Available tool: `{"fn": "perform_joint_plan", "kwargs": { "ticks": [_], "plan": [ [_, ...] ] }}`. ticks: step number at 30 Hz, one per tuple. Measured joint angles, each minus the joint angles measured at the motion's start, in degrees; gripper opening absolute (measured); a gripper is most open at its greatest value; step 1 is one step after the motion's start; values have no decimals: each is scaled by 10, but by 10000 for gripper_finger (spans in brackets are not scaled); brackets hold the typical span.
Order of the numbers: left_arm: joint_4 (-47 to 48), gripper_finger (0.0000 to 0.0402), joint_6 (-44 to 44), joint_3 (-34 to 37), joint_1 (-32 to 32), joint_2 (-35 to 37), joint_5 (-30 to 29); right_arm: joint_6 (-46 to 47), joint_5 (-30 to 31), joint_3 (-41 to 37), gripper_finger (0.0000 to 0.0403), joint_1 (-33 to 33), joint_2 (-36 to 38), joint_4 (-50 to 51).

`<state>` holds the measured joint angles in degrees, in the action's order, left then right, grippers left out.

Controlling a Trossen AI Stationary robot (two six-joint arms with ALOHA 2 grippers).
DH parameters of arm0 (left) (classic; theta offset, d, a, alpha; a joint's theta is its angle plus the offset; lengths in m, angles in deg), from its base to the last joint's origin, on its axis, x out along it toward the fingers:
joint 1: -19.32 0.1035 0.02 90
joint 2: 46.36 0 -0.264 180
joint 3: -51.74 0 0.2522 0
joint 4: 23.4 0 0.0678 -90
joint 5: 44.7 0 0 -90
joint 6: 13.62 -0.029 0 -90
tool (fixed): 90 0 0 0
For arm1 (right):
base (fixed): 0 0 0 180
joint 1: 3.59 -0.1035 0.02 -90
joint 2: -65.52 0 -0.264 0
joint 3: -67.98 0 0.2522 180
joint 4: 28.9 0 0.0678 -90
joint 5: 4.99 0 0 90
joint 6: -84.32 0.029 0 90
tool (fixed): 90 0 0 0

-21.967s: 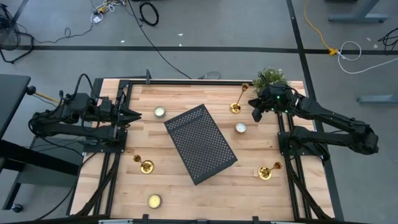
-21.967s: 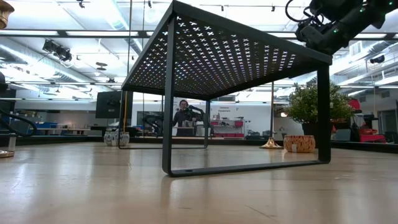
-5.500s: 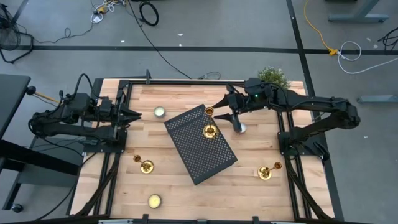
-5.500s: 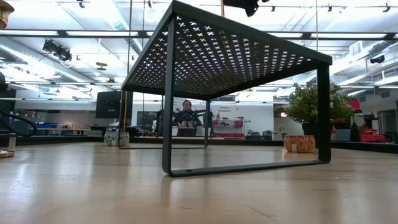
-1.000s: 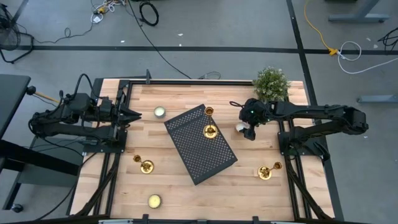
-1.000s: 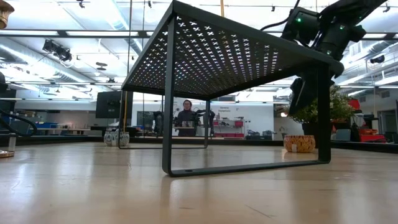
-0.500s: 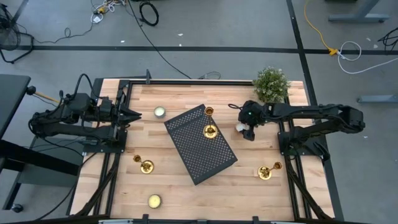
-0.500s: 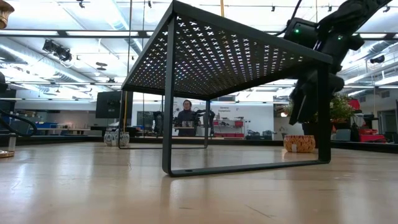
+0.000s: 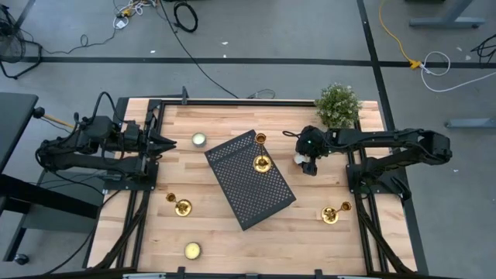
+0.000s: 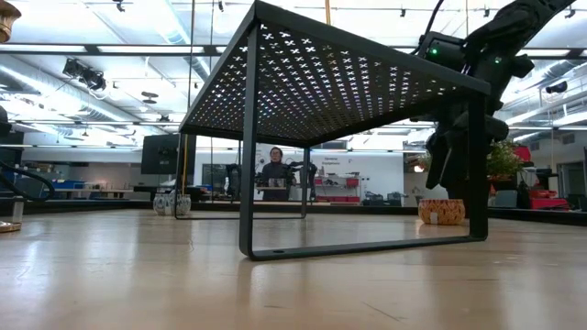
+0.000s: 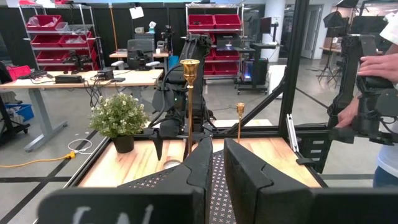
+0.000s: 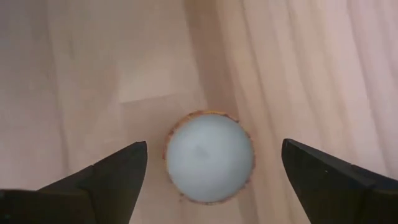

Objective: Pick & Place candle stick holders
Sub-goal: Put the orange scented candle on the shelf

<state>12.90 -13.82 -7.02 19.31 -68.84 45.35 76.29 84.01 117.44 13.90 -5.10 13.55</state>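
Right gripper [image 9: 308,164] hangs just right of the black perforated stand [image 9: 249,179] in the high view, directly over a white tealight candle [image 9: 297,158] on the wooden table [image 9: 225,232], with its fingers spread wide and nothing between them. One candle stick holder [image 9: 262,161] stands upright on top of the stand, near its far right edge. A second candle stick holder [image 9: 335,212] stands on the table near the right front corner, and a third [image 9: 180,204] stands on the left side, in front of the left gripper [image 9: 159,142], which waits at the table's left edge with its fingers closed together. Two more tealights sit on the left: one [image 9: 199,139] near the far edge, one [image 9: 192,249] near the front. A small potted plant [image 9: 338,101] stands at the far right corner.

From the low view, the right gripper [image 10: 454,156] shows behind the stand's [image 10: 339,82] right leg, pointing down toward the candle [image 10: 442,211] (its fingers are partly hidden by the leg).

Through the left wrist view, the closed dark fingers [image 11: 200,165] point across the stand toward the holder on it and the plant [image 11: 119,118]; a person's hand [image 11: 373,64] shows at the edge of the room.

Looking straight down, the right wrist view shows the round white candle [image 12: 209,158] centred between the two wide-apart fingers [image 12: 106,174], which do not touch it.
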Motion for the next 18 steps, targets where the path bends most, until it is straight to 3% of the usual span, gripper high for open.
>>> {"fn": "perform_joint_plan", "kwargs": {
  "ticks": [11,18],
  "plan": [
    [0,46,0,0,0,0,0,-35,104,0,371,0,0,0],
    [0,46,0,0,0,0,0,-13,107,0,371,0,0,0]
  ]
}}
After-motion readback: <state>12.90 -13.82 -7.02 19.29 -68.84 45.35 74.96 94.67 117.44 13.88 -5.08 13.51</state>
